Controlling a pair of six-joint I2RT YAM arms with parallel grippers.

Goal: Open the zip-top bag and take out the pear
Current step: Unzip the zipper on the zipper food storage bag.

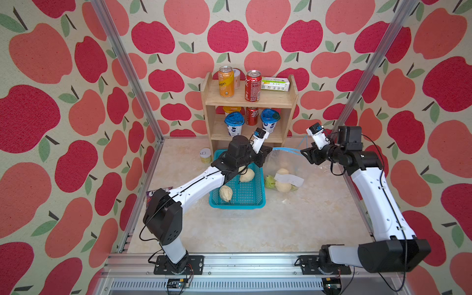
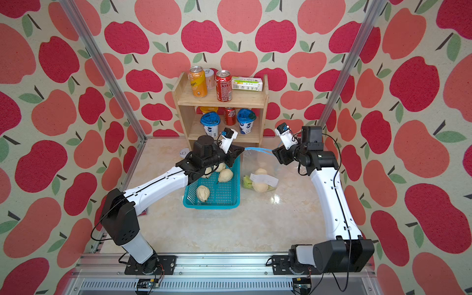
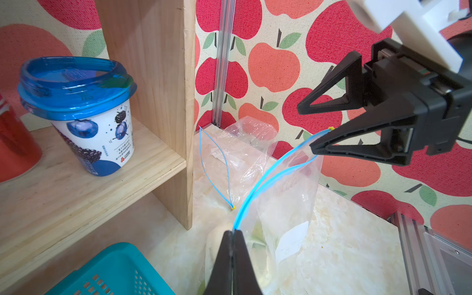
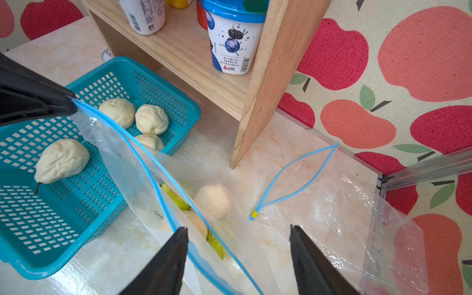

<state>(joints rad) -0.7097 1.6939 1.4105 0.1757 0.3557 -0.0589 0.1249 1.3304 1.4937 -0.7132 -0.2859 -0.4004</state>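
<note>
**Left gripper**: the jaws are pressed together on one corner of the zip-top bag, pinching its blue zip strip. The bag hangs upright from that corner. Its base rests on the table, just beside the teal basket, on the side toward the right arm.

**Right gripper**: the jaws stand well apart and clamp nothing. The far end of the zip strip runs in between them. In the left wrist view it lies against one finger, and no grip is evident.

**Bag mouth:** the two lips of the strip are parted along the middle and meet at the held corner.

**Contents:** a pale pear sits low in the bag, touching some green fruit. A white label shows on the bag's near face.

**Basket:** the right wrist view shows four loose pears in it. In both top views the left arm covers part of the basket.

**Other items:**
- A second clear bag lies flat on the table, with its zip strip gaping. It is near the foot of the wooden shelf and apart from the held bag.
- The shelf carries cans and yogurt cups.
</note>
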